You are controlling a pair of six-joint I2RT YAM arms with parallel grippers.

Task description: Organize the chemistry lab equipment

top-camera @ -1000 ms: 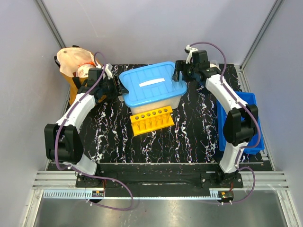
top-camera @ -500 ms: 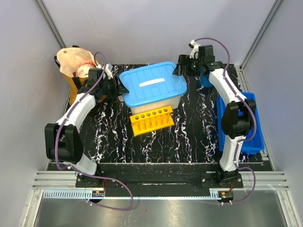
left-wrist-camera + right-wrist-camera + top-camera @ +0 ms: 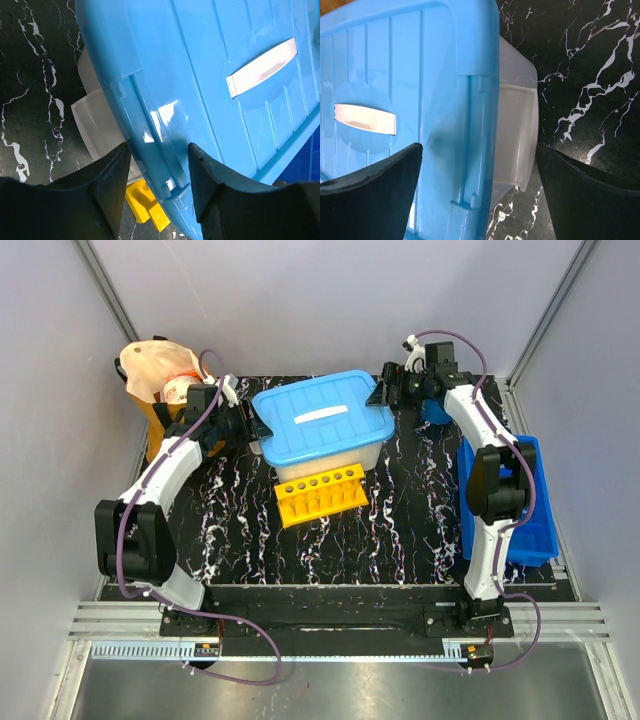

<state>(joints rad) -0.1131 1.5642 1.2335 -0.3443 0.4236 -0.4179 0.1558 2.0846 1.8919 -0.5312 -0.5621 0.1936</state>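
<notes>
On the black marble table [image 3: 400,530], the step in hand looks to me like getting the blue lid [image 3: 320,420] off the clear box [image 3: 375,452], one claw at each end. My right gripper [image 3: 479,150] stands wide, straddling the lid's edge and the box handle [image 3: 517,135], apparently touching neither. My left gripper [image 3: 157,150] is about half closed around the lid's end lip; whether it pinches, I cannot tell. Next, I judge, the right must close on its end, then both lift level. For room, the blue bin [image 3: 535,540] lies near my right arm, the brown bag [image 3: 150,370] is close by my left, and the yellow rack [image 3: 320,492] sits just beside the box front, so straight up seems freest. The small loose lab items I cannot see; the rack is the only lab piece in view.
</notes>
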